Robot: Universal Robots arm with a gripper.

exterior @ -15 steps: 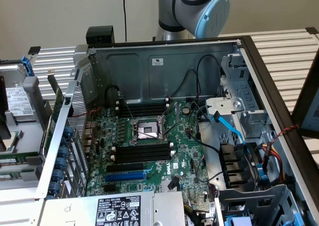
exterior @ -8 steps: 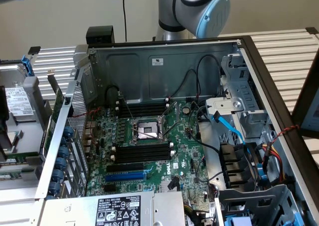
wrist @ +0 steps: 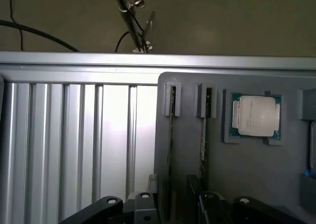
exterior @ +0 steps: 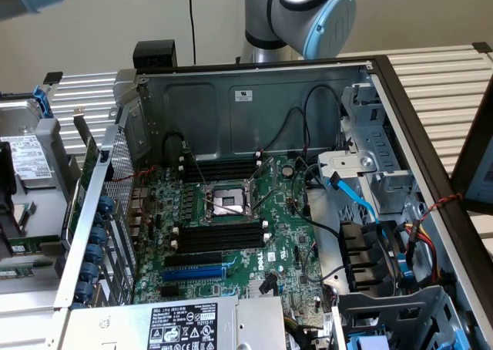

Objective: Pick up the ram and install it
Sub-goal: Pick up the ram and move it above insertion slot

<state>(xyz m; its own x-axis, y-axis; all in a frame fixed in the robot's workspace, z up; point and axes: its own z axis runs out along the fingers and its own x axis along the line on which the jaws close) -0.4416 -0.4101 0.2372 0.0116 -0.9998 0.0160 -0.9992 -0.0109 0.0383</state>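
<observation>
Two ram sticks stand on edge in narrow slots of a grey holder tray [wrist: 247, 174]: one ram stick [wrist: 171, 145] and a second [wrist: 203, 135] beside it, both thin green boards. My gripper [wrist: 175, 209] hovers over their near ends, open, with its black fingers [wrist: 106, 208] spread to either side and the left ram stick between them. In the exterior view the motherboard [exterior: 285, 234] lies in the open computer case, with long black memory slots [exterior: 219, 236] below the processor socket [exterior: 227, 202] and more slots [exterior: 219, 169] above it.
A processor chip [wrist: 256, 116] sits in a pocket of the same tray. Ribbed aluminium table surface [wrist: 74, 145] lies beside the tray. The case walls [exterior: 254, 103], cables, a blue cable [exterior: 358, 196] and a drive cage [exterior: 385, 173] surround the motherboard. The arm's base [exterior: 308, 11] stands behind the case.
</observation>
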